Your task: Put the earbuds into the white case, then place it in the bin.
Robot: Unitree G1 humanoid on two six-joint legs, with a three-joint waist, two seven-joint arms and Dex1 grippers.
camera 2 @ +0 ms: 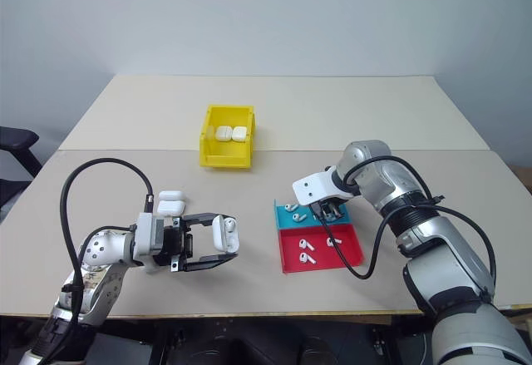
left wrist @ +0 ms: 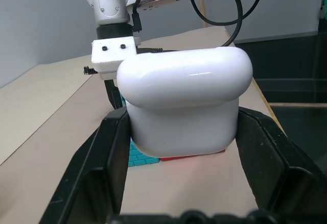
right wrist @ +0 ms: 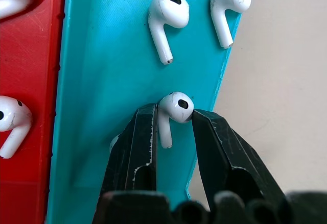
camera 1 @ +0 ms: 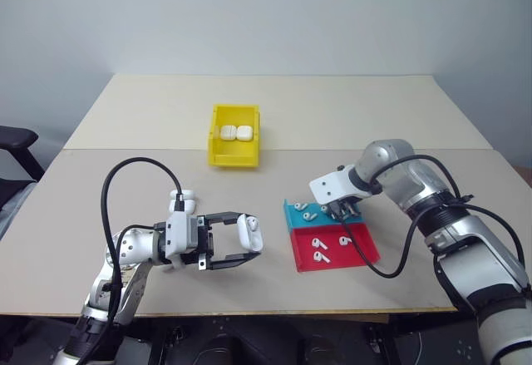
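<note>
Lab or office: bare beige table (camera 1: 150,132), plain white wall (camera 1: 266,16), black chair (camera 1: 15,153).

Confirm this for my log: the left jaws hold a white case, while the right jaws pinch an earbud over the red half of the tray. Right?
Not quite. The earbud in the right gripper sits over the teal half of the tray, as the right wrist view shows. The left gripper does hold a white case.

Bright, even light, soft shadows, mild glare on the white case (left wrist: 184,101).
</note>
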